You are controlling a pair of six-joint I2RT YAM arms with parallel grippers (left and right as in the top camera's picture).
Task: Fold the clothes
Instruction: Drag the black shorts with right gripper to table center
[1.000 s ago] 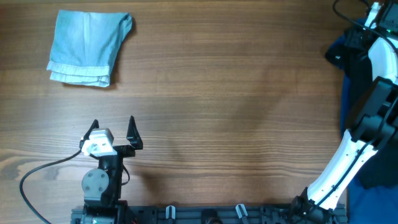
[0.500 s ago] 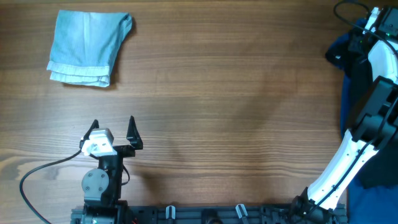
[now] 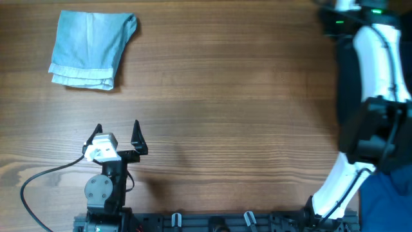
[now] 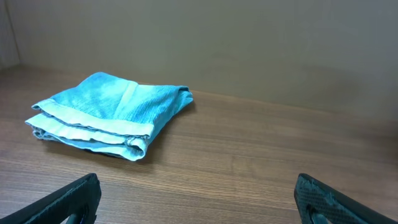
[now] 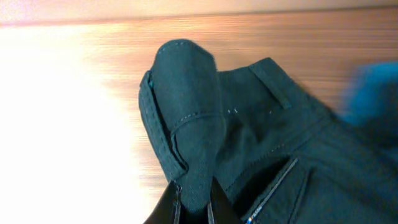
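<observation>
In the right wrist view my right gripper (image 5: 194, 200) is shut on a raised fold of the black garment (image 5: 249, 130), which hangs crumpled from the fingers with a belt loop and pocket seam showing. Overhead, the right arm (image 3: 376, 58) reaches to the table's far right corner, where its fingers cannot be made out. My left gripper (image 3: 117, 135) rests open near the front left, with nothing between its fingers (image 4: 78, 196). A pale blue garment (image 3: 90, 48) lies folded at the back left, also ahead of the left gripper as a neat stack (image 4: 109, 115).
Blue cloth (image 3: 386, 200) hangs off the table's right front corner, and a blue blur (image 5: 373, 93) shows beside the black garment. A black cable (image 3: 38, 180) loops at the front left. The left arm's base (image 3: 103, 190) sits at the front edge.
My right arm has swung left along the far right edge, and its gripper has shut on the black garment. The left arm and the pale blue garment have not moved.
</observation>
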